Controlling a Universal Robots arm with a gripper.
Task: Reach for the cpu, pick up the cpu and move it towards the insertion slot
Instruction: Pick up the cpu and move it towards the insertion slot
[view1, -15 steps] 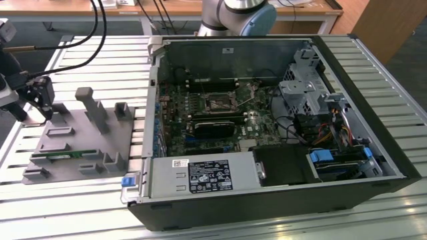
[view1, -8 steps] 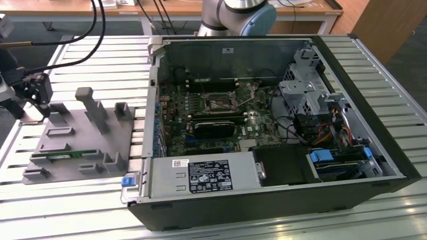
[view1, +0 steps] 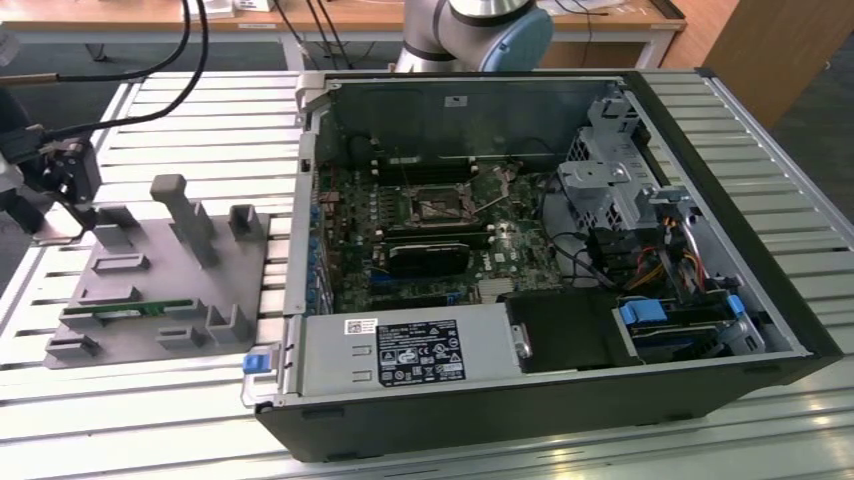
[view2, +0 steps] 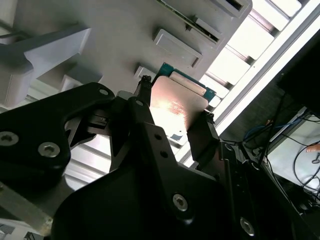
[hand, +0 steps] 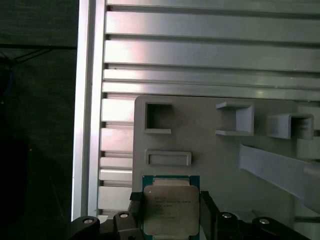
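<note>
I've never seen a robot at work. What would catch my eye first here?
First, the big open computer case lying on its side in the middle of the exterior view, boards and cables bared. Then, in both wrist views, the black hand closed on the small silvery cpu at the grey tray.

Slatted aluminium table (view1: 134, 400) carries two things. In the exterior view, grey plastic tray (view1: 134, 290) lies flat at 9 o'clock. Open black computer case (view1: 467, 425) lies on its side, centre to 3 o'clock, just beside tray.
</note>
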